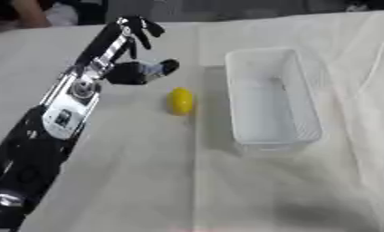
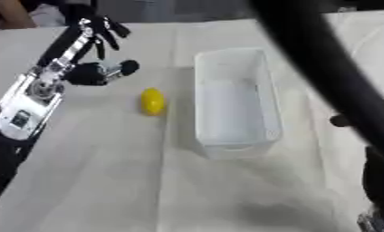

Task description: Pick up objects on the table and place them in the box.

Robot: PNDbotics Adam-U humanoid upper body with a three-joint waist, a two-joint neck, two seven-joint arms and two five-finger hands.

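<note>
Cloth (image 1: 147, 181) covers table; white box (image 1: 271, 99), yellow object (image 1: 180, 100) rest on it.

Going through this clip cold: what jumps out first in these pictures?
The yellow oval object lies alone on the pale cloth, just left of the white box, which looks empty. The robot's long left arm runs up the left side, its left hand raised with fingers hanging loosely.

cloth (image 1: 147, 181): cream, creased, covers table | person's arm (image 1: 29, 13): far left edge
</note>
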